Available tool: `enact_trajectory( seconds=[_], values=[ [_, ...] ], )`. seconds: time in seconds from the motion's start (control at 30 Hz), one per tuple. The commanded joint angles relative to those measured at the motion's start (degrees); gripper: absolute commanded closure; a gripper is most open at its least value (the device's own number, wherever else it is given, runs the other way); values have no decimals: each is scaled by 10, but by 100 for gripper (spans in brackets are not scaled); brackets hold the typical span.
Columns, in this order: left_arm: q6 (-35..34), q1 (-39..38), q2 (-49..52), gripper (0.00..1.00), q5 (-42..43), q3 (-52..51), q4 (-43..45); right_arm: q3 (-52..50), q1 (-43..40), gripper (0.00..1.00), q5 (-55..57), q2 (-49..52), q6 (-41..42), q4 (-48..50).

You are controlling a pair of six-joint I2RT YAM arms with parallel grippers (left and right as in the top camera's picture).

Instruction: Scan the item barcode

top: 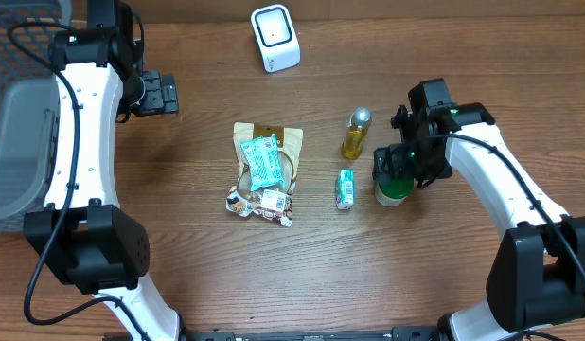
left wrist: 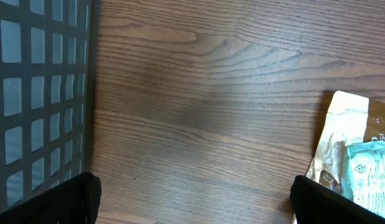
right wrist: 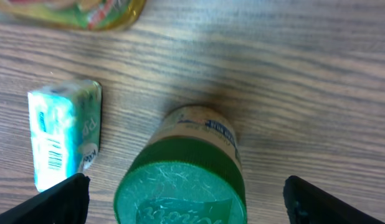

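Observation:
A jar with a green lid stands upright on the table, and my right gripper hangs open just above it. One finger is on each side of the lid, with a gap on both sides. From above, the right gripper covers only the back part of the jar. The white barcode scanner stands at the back middle. My left gripper is open at the back left over bare wood, and in its own view nothing lies between the fingers of the left gripper.
A small teal box with a barcode lies left of the jar, and a yellow bottle stands behind it. A tan snack pouch with a teal packet on it sits mid-table. A grey mesh basket is at the left edge.

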Motion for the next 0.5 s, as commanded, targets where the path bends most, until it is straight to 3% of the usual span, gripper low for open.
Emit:
enact_trajectory(
  seconds=[0.0,0.37,0.47],
  values=[
    [6,0,-2,0,-3,9,1,-5,-1,7,0,-1,-8,3],
    [6,0,-2,1,-3,9,1,-25,0,9,-21,-1,-8,4],
    [6,0,-2,0,-3,9,1,-26,0,21,-21,-1,-8,10]
  ],
)
